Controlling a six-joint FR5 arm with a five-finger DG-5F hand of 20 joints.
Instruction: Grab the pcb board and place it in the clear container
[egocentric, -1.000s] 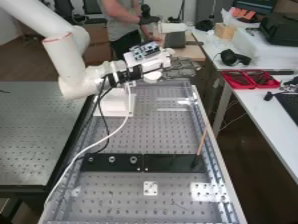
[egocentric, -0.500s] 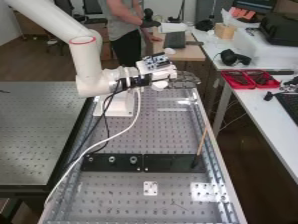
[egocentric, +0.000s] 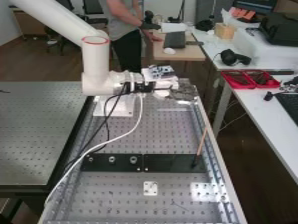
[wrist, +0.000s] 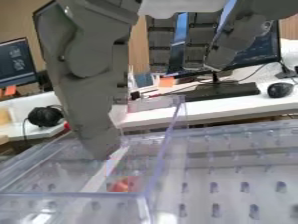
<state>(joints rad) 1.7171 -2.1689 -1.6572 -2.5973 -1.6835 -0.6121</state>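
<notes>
The clear container (wrist: 66, 194) is being seen in the wrist view with its open top below the hand (egocentric: 184, 92), and its base is resting on the perforated metal bench (egocentric: 113, 202). Through its transparent walls a small red-orange item (wrist: 124, 184) is being glimpsed; whether it is being held inside or is lying behind cannot be told. The fingers (wrist: 159, 45) are being kept nearly straight and spread, well apart from the thumb (wrist: 86, 95), with nothing being pinched. Nearer along the bench, a thin brown stick (egocentric: 202, 141) is being propped at a black plate (egocentric: 176, 163). On the white side desk (egocentric: 266, 112), headphones (egocentric: 234, 57) are being kept behind red bins (egocentric: 234, 86), in which dark items are being stored. A monitor (wrist: 256, 47) is being stood behind a keyboard (wrist: 219, 91).
</notes>
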